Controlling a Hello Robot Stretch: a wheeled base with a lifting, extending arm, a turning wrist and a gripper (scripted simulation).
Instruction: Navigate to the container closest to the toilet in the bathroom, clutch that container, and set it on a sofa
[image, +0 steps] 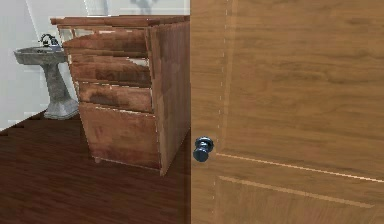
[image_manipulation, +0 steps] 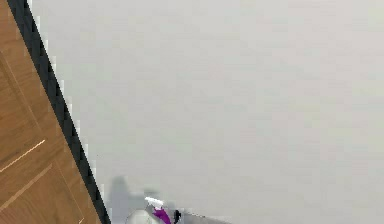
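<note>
Door: I see a brown wooden door (image: 290, 110) on the right half of the forward view, very near to the camera. The same wood with a dark edge runs along the arm side view's left.
Knob: a dark round knob (image: 203, 149) sits low at the door's left edge.
Cabinet: a worn wooden cabinet (image: 120, 90) with several drawers stands on the dark wood floor (image: 50, 185), just beside the door's left edge.
Sink: a grey pedestal sink (image: 48, 65) stands on the floor at the forward view's left, near the cabinet but apart from it, with a dark tap (image: 49, 41) on top.
Wall: a plain grey wall (image_manipulation: 230, 90) lies behind everything in the arm side view.
Gripper: I make out a small dark part at that view's bottom edge and take it for the gripper (image_manipulation: 176, 214).
Task thing: a small white and purple blob (image_manipulation: 155, 208) is just left of that dark part, also at the bottom edge. It is too small for me to name it a container.
Pincer state: I cannot tell how the fingers stand, and I cannot tell whether the gripper holds anything.
</note>
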